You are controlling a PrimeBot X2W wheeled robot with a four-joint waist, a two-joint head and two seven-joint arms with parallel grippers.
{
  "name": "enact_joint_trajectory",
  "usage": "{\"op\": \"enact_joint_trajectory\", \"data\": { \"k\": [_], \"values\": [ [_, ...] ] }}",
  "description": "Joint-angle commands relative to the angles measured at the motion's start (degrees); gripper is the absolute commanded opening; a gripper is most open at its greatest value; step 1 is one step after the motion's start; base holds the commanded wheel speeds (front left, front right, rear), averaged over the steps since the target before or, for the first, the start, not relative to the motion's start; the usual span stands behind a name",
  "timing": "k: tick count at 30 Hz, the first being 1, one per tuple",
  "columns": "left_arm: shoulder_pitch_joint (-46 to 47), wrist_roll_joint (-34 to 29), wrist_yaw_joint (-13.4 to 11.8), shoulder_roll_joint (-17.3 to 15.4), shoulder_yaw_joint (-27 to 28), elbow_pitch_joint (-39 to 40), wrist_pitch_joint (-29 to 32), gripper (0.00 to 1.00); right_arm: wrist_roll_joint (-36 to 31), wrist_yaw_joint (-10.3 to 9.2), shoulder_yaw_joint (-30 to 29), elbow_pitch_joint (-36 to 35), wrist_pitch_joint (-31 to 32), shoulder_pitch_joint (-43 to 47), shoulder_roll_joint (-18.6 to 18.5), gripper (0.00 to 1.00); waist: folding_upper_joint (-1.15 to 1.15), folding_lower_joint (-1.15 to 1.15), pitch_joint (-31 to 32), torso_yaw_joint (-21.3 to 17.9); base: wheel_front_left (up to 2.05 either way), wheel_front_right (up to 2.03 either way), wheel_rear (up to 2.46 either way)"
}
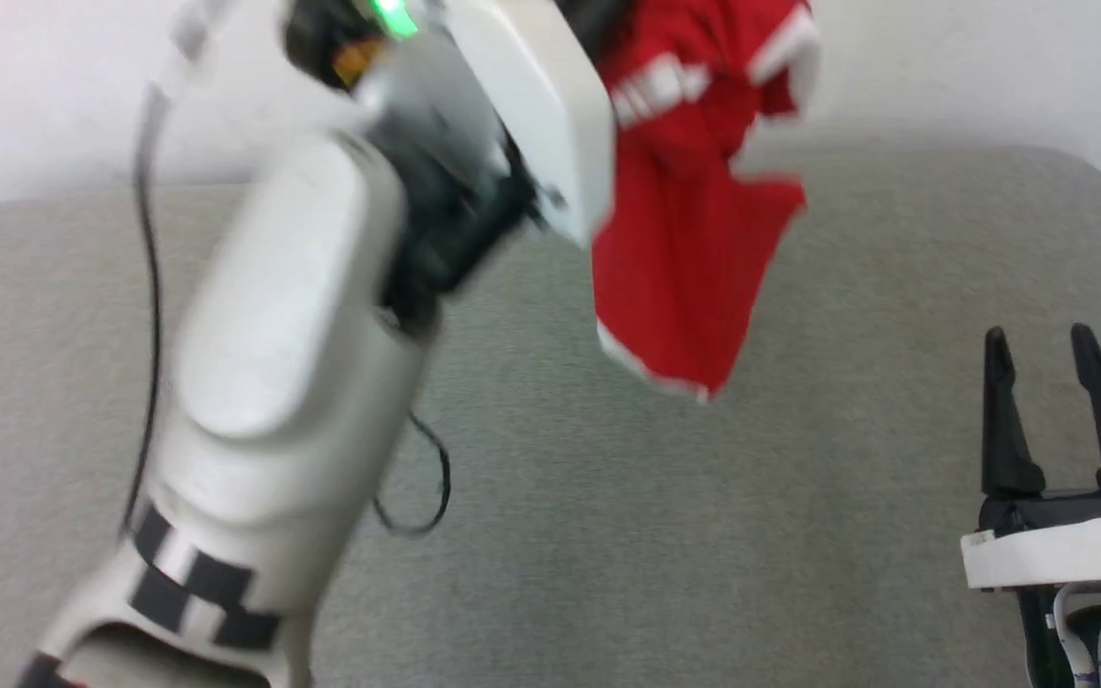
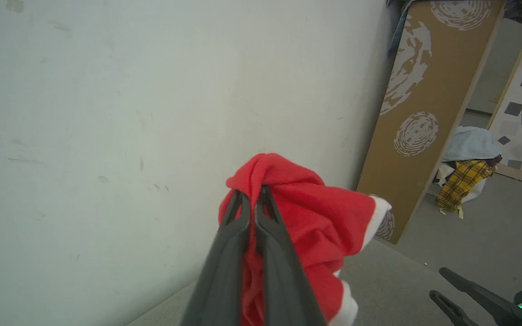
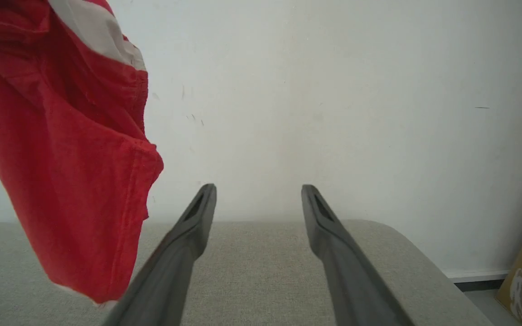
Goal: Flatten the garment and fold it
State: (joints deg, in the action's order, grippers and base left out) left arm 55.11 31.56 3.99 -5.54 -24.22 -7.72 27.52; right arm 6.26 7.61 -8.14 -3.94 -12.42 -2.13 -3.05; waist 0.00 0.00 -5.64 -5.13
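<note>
Jaws pinched on the garment (image 1: pixel 694 258), the left gripper (image 2: pixel 252 195) dangles it above the grey padded surface (image 1: pixel 665 545), long axis vertical, hem pointing down; the right gripper (image 1: pixel 1040 336), well above that surface, gapes wide.

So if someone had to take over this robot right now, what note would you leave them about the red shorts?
Left gripper: shut on a bunched fold of the red shorts, holding them up in the air.
Right gripper: open and empty, raised on the right, apart from the shorts.
Shorts: hanging crumpled above the grey padded surface, apparently not touching it.
Done: shorts lifted off the surface.
Left: lay them down, spread them flat, then fold. Nothing is flattened or folded yet.
</note>
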Motion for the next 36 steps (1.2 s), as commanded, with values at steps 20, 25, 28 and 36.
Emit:
{"op": "enact_joint_trajectory", "data": {
  "k": [20,25,28,36],
  "values": [
    [-22.9,0.6,-2.2,2.6,-16.9,-22.1,-19.8,1.00,1.1,-0.12,0.3,1.5,-1.4,-2.0,0.2,1.00,0.00,0.00,-4.6,-3.1,0.00,0.00,0.00],
    [-20.8,4.0,-4.4,2.6,-16.4,-20.0,-26.2,1.00,0.9,-0.12,0.6,1.7,-1.1,-1.7,0.2,1.00,0.00,0.00,-3.5,-1.6,0.00,0.00,0.00],
    [-21.1,4.3,-5.5,2.2,-14.4,-17.6,-30.3,1.00,0.9,-0.12,0.6,1.7,-1.0,-1.2,0.2,1.00,0.00,0.00,-2.6,-0.8,0.00,0.00,0.00],
    [-32.5,2.1,-13.7,-8.1,-6.2,-4.7,-40.2,1.00,0.7,-0.12,0.4,1.5,-0.4,1.2,0.2,1.00,0.00,0.00,-0.6,0.4,0.00,0.00,0.00]
  ]
}}
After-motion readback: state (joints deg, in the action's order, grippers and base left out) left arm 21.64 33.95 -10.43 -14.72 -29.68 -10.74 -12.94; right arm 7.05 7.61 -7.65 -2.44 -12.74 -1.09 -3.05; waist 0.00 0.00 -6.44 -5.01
